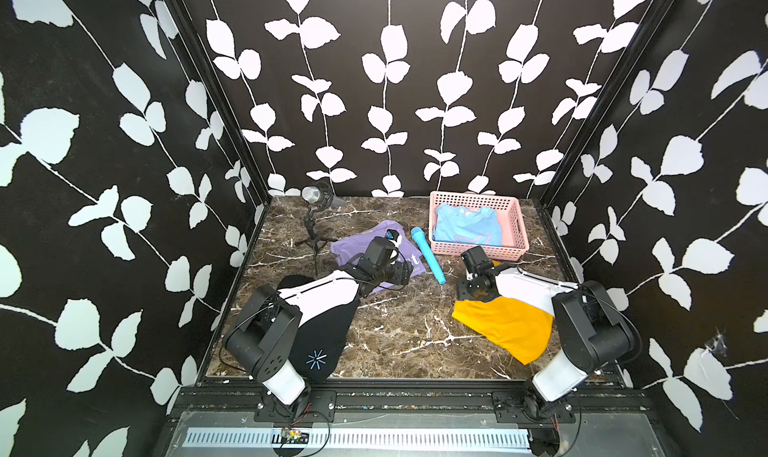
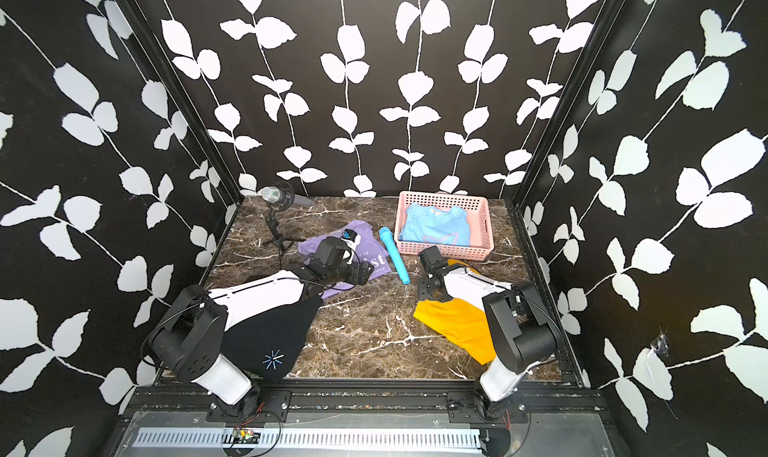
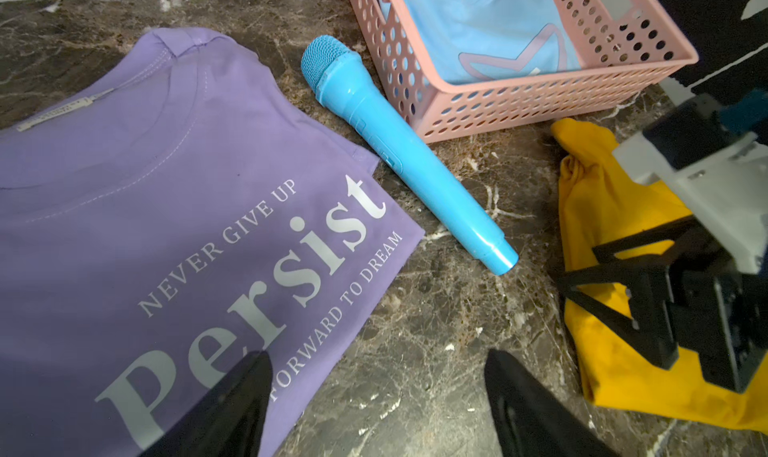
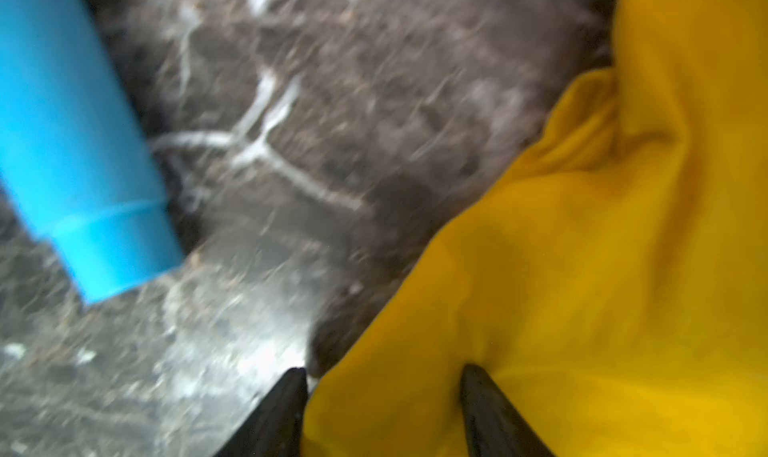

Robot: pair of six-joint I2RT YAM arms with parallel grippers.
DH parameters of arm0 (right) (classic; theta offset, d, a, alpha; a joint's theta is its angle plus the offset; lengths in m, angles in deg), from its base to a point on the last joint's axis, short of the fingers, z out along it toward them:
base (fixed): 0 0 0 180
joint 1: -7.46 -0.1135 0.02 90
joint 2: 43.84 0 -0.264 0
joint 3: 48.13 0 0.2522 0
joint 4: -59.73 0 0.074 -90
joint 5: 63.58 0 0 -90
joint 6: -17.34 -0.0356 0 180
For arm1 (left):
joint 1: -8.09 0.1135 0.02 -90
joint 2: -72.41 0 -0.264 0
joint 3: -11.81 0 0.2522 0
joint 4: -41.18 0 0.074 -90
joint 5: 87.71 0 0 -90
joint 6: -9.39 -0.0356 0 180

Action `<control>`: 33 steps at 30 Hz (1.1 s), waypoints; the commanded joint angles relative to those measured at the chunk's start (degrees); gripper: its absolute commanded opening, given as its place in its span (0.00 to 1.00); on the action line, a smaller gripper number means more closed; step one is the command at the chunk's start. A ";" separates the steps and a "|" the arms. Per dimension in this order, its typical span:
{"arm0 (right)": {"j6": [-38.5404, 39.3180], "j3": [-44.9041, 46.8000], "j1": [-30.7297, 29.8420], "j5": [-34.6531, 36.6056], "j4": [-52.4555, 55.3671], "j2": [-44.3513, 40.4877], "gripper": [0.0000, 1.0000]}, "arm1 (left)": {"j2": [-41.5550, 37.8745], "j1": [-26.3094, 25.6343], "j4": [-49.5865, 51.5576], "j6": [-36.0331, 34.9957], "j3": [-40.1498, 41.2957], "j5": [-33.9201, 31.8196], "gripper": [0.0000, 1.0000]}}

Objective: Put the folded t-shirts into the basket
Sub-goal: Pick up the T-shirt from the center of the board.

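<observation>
Nearest: black folded cloth tee with blue starburst (image 1: 320,342) at near-left edge of the dark marbled desk (image 1: 395,330), partly under the left arm, untouched.

Right hand (image 4: 384,374) is down on the plain mustard-yellow folded tee (image 1: 507,326). Fingers are part way together astride its edge with cloth bunched between; cannot tell if it is pinched yet. Tee's long axis runs from the near-right desk edge toward the pale pink perforated plastic basket (image 1: 478,249), far end just beside the basket's front wall. Basket lies straight beyond this hand, and the right arm is nearer it.

Left hand (image 3: 376,355) is wide apart, holding nothing, one finger over the lilac "Persist" folded tee (image 3: 166,205), the other over bare desk.

A blue plastic toy microphone (image 1: 428,253) lies between the lilac tee and the basket.

Basket holds the light blue folded tee (image 1: 467,226) only; three tees are on the desk.
</observation>
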 commanded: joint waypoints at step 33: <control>3.68 0.93 33.62 2.00 3.21 -11.27 0.82 | 26.36 -16.30 3.78 4.88 -24.12 2.93 0.73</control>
